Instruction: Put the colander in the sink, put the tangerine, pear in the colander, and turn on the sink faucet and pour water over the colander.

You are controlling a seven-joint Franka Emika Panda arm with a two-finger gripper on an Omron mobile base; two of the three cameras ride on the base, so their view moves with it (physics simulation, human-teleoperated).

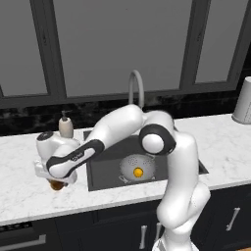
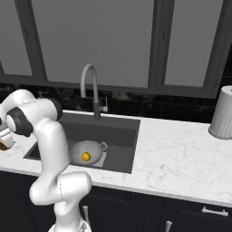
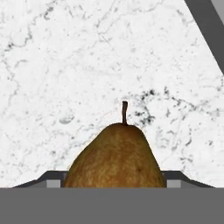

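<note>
**One fruit left: pear in the tool, colander off to the right**

The tool (image 1: 55,182) hangs low over the counter (image 1: 29,196) left of the sink (image 1: 98,171), pointing down. From the hand camera the pear (image 3: 116,157) sits right up between the two fingers, its broad body filling the gap and its stem pointing toward the top of the picture. The fingers look to be set against its flanks, parted about as wide as the fruit, so I judge it a grip on the pear, though the contact itself is hidden behind the fruit. In the left base picture only a brown sliver of the pear shows under the hand, at or just above the counter; whether it has left the marble I cannot tell.

Outward from there: the sink's left rim lies just to the right of the tool, a soap bottle (image 1: 65,126) stands behind it, and the colander (image 1: 137,167) rests on the basin floor with the tangerine (image 1: 138,172) already inside. The faucet (image 1: 136,86) rises behind the basin; no water shows.

So the carry runs to the robot's right and slightly down, over the rim. The pear's long axis lies across the tool's own axis, stem end to one side, so it should drop in side-on.
</note>
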